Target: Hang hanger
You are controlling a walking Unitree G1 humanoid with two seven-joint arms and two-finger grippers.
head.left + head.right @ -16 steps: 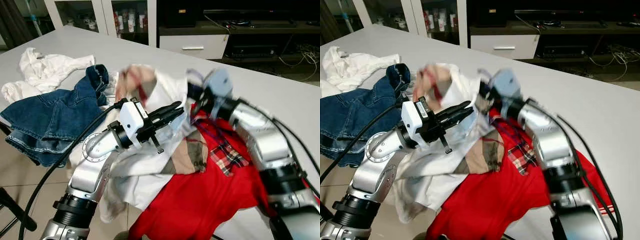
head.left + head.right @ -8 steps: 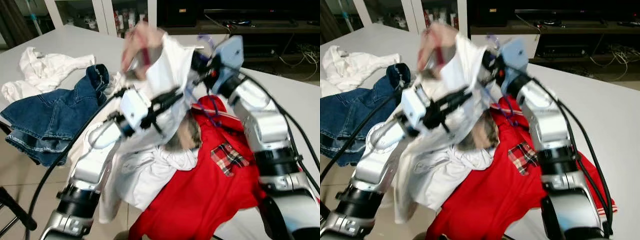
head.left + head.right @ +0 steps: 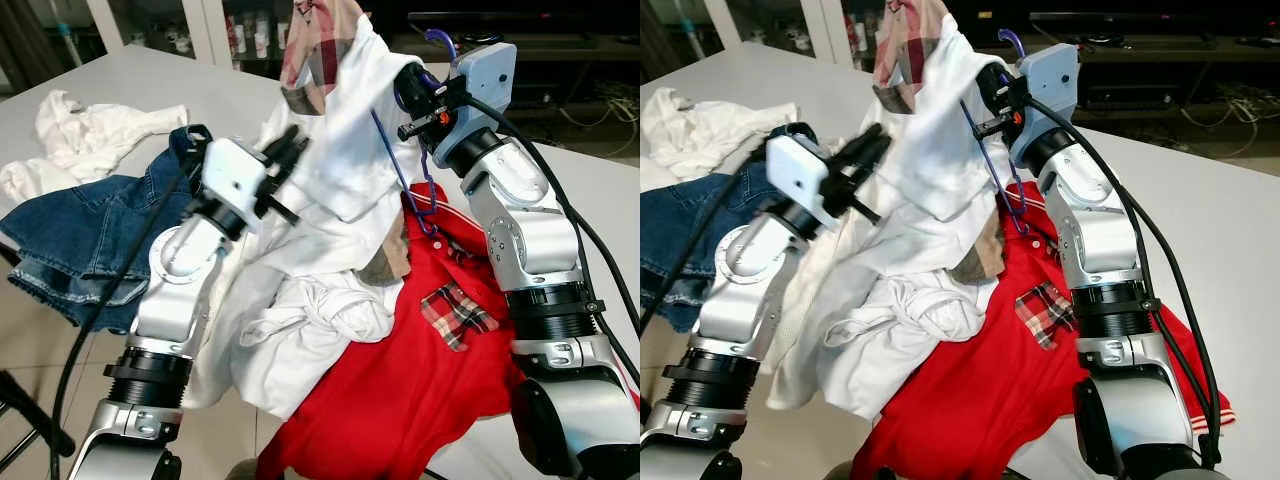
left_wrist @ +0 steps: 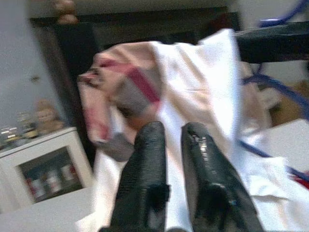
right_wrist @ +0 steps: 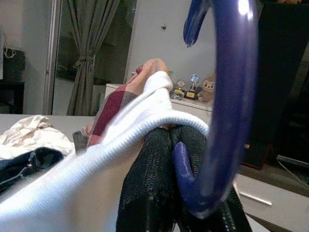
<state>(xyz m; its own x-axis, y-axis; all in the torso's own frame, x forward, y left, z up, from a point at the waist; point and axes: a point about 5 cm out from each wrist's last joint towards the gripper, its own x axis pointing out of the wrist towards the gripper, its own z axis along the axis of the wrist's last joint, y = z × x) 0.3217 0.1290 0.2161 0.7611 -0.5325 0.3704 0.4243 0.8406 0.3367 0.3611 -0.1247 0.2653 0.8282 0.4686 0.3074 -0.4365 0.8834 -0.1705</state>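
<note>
A white garment (image 3: 75, 135) and blue jeans (image 3: 95, 225) lie at the table's (image 3: 600, 205) left; the left gripper (image 4: 166, 140), fingers nearly together and grasping nothing, points at the raised white shirt (image 3: 345, 150); the right gripper (image 5: 171, 145) is clamped on the purple hanger (image 5: 227, 96) and shirt collar, lifted above the red shirt (image 3: 400, 400); no writing is readable.
</note>
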